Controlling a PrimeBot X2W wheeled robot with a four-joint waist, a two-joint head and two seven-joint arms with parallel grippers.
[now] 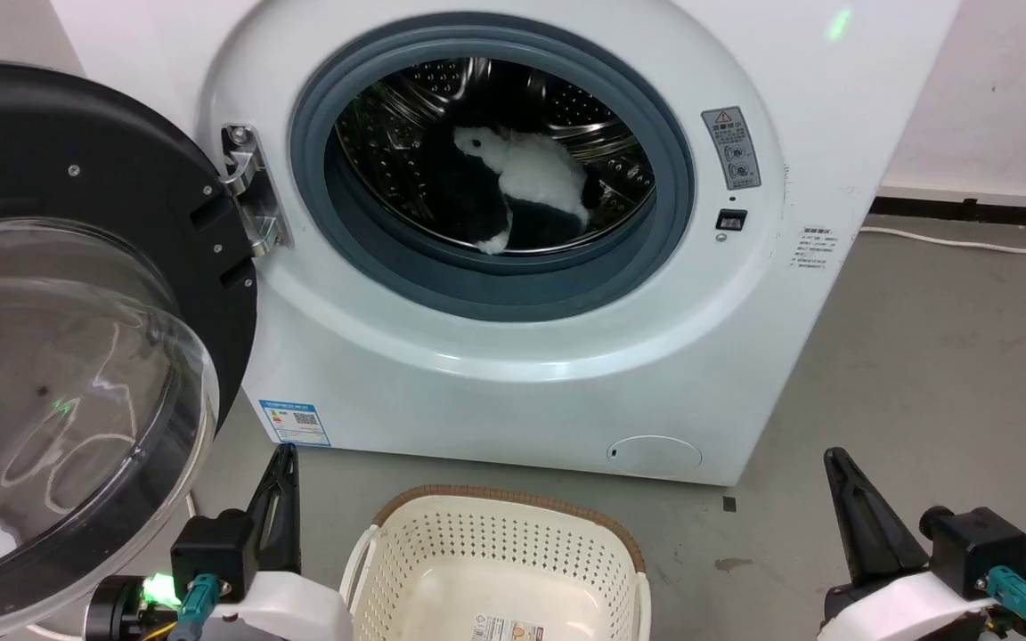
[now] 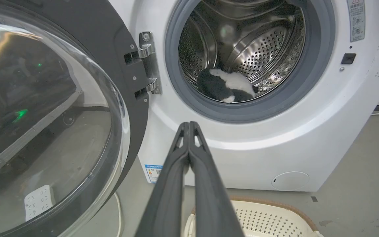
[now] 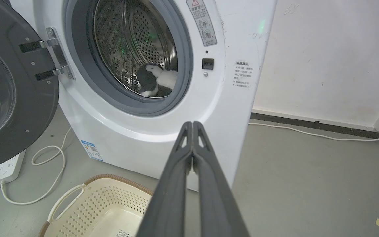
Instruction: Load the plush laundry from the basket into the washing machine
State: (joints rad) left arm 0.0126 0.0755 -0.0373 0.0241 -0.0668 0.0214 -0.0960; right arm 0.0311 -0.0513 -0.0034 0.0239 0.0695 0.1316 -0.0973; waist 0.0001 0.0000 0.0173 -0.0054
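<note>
Grey floor runs back to a white wall. The plush lies low in the drum, its near paw close to the seal of the washer, so loading looks done. The main risk is that paw: if the toy slumps forward, shutting the door could pinch it against the seal.

The door hangs wide open just beside the left gripper, so a careless swing of that arm could knock the glass. The basket, bare but for its label, sits between the arms. Both the left and the right gripper have their fingers pressed together, holding nothing. A cable loops nearby and could snag the wheels.
</note>
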